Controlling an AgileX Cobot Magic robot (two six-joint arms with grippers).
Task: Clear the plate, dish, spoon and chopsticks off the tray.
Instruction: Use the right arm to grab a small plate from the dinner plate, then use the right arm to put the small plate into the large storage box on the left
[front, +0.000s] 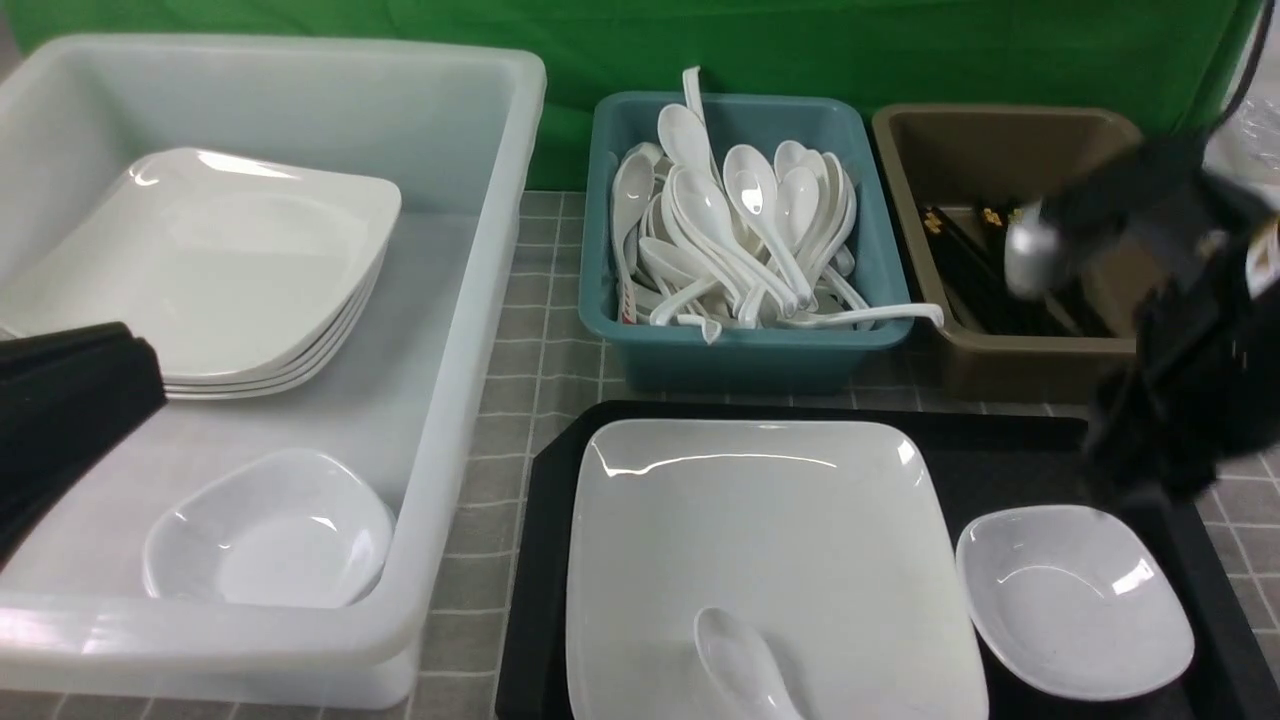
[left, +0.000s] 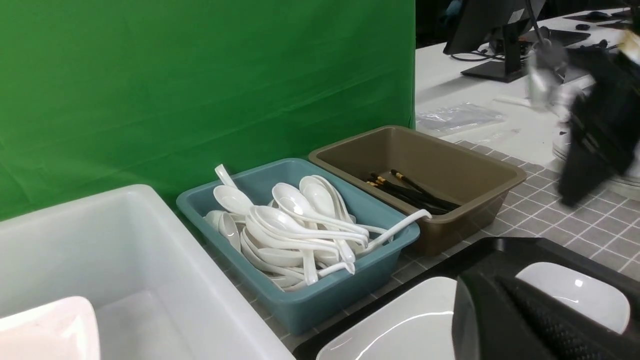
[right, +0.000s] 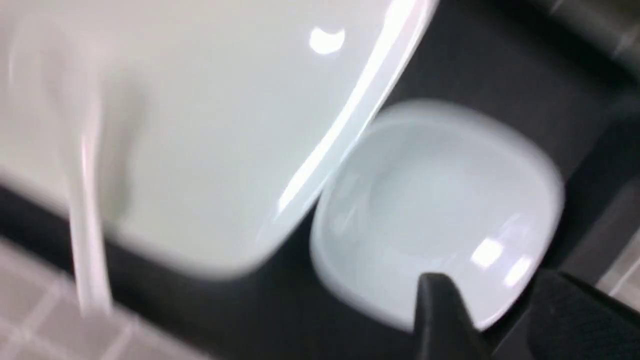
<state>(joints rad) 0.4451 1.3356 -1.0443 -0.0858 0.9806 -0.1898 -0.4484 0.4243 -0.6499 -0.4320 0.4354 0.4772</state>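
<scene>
On the black tray lies the large white plate, with the spoon resting on its near edge. The small dish sits on the tray to the plate's right. No chopsticks show on the tray; black chopsticks lie in the brown tub. My right gripper, blurred, moves well above the dish. In the right wrist view it is open over the dish rim, holding nothing. My left gripper is shut and empty over the white tub.
The white tub on the left holds stacked plates and a small dish. A teal tub full of spoons and the brown tub stand behind the tray. A green curtain closes the back.
</scene>
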